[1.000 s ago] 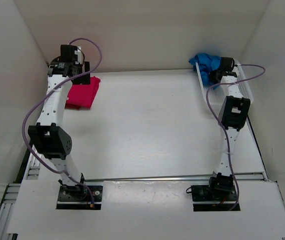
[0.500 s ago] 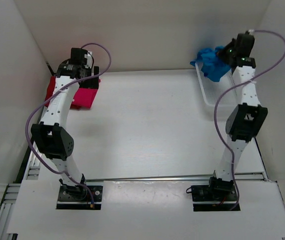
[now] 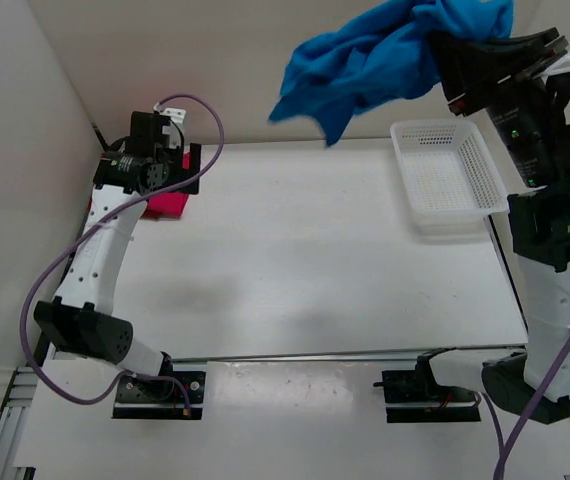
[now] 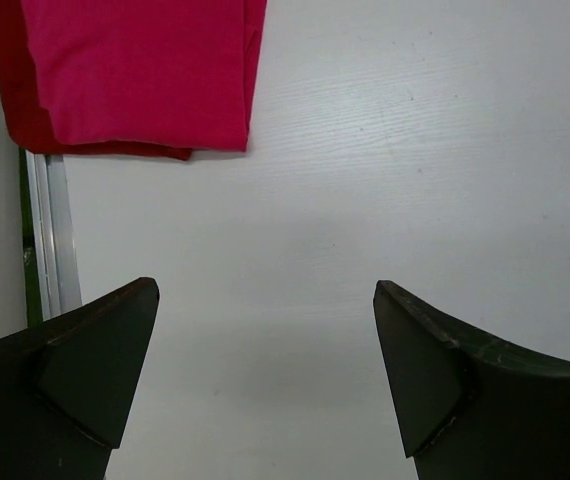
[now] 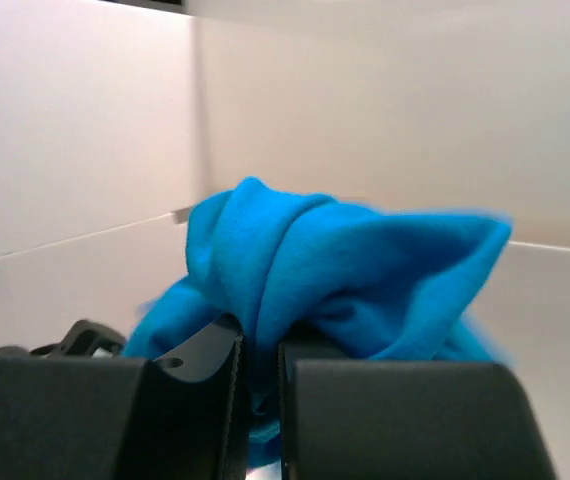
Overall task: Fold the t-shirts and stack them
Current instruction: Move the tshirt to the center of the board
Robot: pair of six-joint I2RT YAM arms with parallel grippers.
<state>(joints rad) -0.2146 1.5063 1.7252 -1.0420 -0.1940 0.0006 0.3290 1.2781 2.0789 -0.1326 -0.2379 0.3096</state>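
Observation:
My right gripper (image 3: 457,48) is shut on the bright blue t-shirt (image 3: 375,55) and holds it bunched, high above the table's back right. In the right wrist view the blue cloth (image 5: 345,265) bulges out from between the closed fingers of the gripper (image 5: 261,370). My left gripper (image 3: 168,178) is open and empty at the far left. In the left wrist view it (image 4: 265,330) hovers over bare table, just short of the folded pink-magenta shirt (image 4: 145,70). That shirt lies on the folded dark red shirt (image 4: 17,95). The top view shows only a pink corner (image 3: 169,206).
The white mesh basket (image 3: 402,160) stands at the back right with nothing visible in it. White walls close in the table on the left, back and right. A metal rail (image 4: 50,230) runs along the table's left edge beside the folded shirts.
My right arm has lifted the blue shirt out of the basket and swung it high, so it hangs unfurling. My left arm has drawn back slightly from the folded shirts.

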